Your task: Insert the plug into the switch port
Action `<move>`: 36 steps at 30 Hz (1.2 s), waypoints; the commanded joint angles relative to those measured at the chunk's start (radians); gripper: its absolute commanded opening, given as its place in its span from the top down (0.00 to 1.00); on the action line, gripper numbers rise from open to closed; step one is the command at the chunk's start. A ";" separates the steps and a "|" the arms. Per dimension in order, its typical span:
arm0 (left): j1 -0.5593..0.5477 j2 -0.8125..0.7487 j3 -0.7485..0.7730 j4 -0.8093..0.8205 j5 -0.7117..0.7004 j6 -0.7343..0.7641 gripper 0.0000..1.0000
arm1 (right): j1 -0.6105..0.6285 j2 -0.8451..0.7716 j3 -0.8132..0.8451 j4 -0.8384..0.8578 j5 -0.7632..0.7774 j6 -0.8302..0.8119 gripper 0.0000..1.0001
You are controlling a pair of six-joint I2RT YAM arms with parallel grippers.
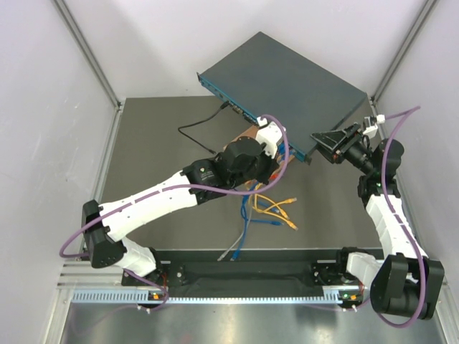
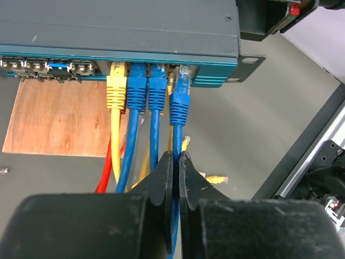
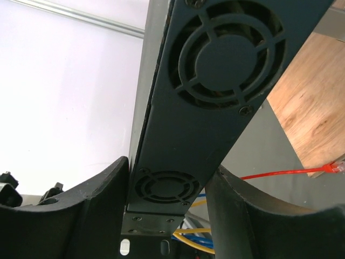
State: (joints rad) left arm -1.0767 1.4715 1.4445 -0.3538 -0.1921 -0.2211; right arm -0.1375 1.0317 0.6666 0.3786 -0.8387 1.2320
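1. Your wide flat dark teal-grey metal switch (image 1: 287, 86) lies angled at the upper centre of the top view. In the left wrist view its thin front face, with the row of small sockets (image 2: 54, 67), runs across the top of the frame.
2. Your left gripper (image 2: 176, 157) is pinched together on the blue cable (image 2: 177, 135) at the centre of that frame. It holds just below the blue plug with a clear tip (image 2: 179, 102).
3. That plug's tip is at the mouth of 1 socket, just right of a yellow plug (image 2: 115, 91) and 2 blue plugs (image 2: 137, 89) that sit deeper. It stands lower than those 3 and its tip shows. I judge it lined up, perhaps started, but not seated.
4. Your right gripper (image 3: 171, 164) straddles the switch's fan-vented end in the right wrist view, 1 finger on each side. I cannot tell whether the fingers press on the box or only flank it.
5. What is left, by my reading, is to push the plug home until it sits level with its neighbours. A firm brace on the switch should keep it from sliding.
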 commanded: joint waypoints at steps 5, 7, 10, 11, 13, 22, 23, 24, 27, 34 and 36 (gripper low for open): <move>0.027 -0.019 0.016 0.046 -0.020 -0.041 1.00 | 0.015 0.002 0.002 0.095 -0.011 -0.009 0.59; 0.032 -0.017 0.020 0.045 -0.020 -0.047 1.00 | 0.016 0.002 0.004 0.097 -0.011 -0.011 0.62; 0.047 -0.017 0.028 0.044 -0.018 -0.058 1.00 | 0.018 0.005 0.002 0.095 -0.013 -0.011 0.68; 0.049 -0.016 0.030 0.044 -0.015 -0.060 1.00 | 0.018 0.007 0.002 0.095 -0.014 -0.012 0.70; 0.049 -0.013 0.034 0.042 -0.013 -0.067 1.00 | 0.021 0.008 0.002 0.095 -0.014 -0.011 0.75; 0.072 -0.010 0.056 0.016 -0.004 -0.164 1.00 | 0.027 0.010 0.001 0.100 -0.017 -0.011 0.95; 0.073 -0.010 0.060 0.013 -0.004 -0.165 1.00 | 0.027 0.007 0.001 0.097 -0.019 -0.012 0.95; 0.075 -0.011 0.066 0.009 -0.001 -0.165 1.00 | 0.027 0.007 0.001 0.094 -0.017 -0.015 0.94; 0.073 -0.017 0.080 0.001 0.009 -0.178 1.00 | 0.027 0.002 0.002 0.082 -0.005 -0.031 0.95; 0.075 -0.014 0.096 -0.014 0.037 -0.228 1.00 | 0.029 -0.002 0.008 0.074 0.006 -0.042 1.00; 0.073 -0.014 0.093 -0.019 0.028 -0.233 1.00 | 0.029 -0.001 0.008 0.072 0.006 -0.042 1.00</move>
State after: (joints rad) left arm -1.0164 1.4712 1.4910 -0.4053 -0.1356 -0.4210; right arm -0.1349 1.0370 0.6655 0.3813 -0.8402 1.2495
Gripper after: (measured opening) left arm 0.042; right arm 0.526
